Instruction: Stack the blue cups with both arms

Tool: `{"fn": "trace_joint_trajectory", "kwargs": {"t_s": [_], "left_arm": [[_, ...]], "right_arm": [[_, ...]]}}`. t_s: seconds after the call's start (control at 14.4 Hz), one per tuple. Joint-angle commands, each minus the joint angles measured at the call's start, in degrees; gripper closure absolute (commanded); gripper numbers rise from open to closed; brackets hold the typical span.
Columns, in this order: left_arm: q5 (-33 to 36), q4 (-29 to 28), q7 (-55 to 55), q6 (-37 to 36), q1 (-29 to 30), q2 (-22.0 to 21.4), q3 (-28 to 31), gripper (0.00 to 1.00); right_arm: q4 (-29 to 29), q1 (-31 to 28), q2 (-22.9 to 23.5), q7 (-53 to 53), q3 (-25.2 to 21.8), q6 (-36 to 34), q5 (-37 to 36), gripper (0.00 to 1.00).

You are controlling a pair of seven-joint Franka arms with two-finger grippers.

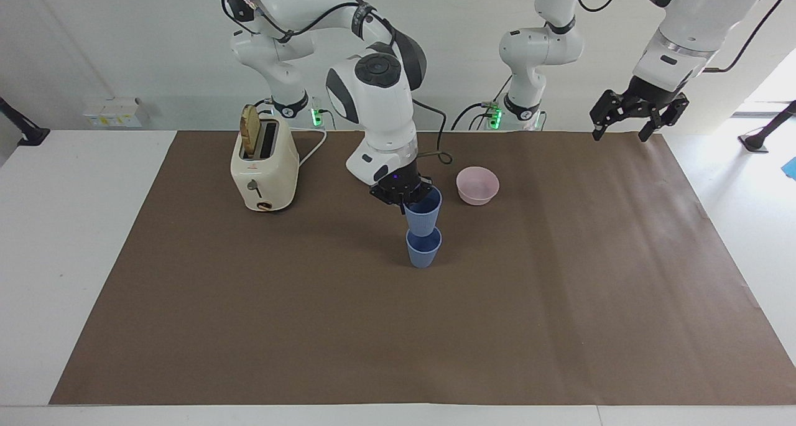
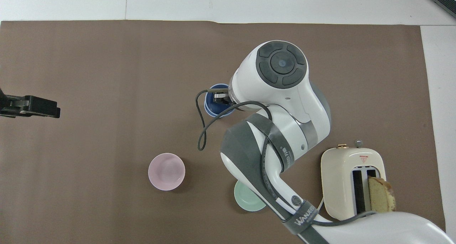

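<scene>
One upright blue cup (image 1: 424,213) is held directly over another standing blue cup (image 1: 423,255).

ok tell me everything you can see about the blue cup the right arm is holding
The held periwinkle-blue plastic cup is a small, matte, tapered tumbler with no handle. It is upright, mouth up, gripped at its rim by the right gripper, with one finger inside the mouth. It hangs directly over the second identical blue cup standing on the brown table mat. Its base sits at that cup's mouth; whether it has entered or touches cannot be told. The pink bowl stands apart.
</scene>
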Motion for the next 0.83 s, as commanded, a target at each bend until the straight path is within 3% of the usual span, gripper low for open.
{"fn": "trace_joint_trajectory", "kwargs": {"t_s": [0.0,0.76], "left_arm": [[-0.25,-0.93,0.60,-0.54,0.59,-1.23,-0.21,0.00],[-0.25,-0.93,0.51,-0.54,0.59,-1.23,-0.21,0.00]], "right_arm": [[1.19,0.18,1.43,1.38,0.08,0.37,-1.37,1.00],[1.01,1.15,5.38,1.47,0.17,4.15,-3.92,1.00]]}}
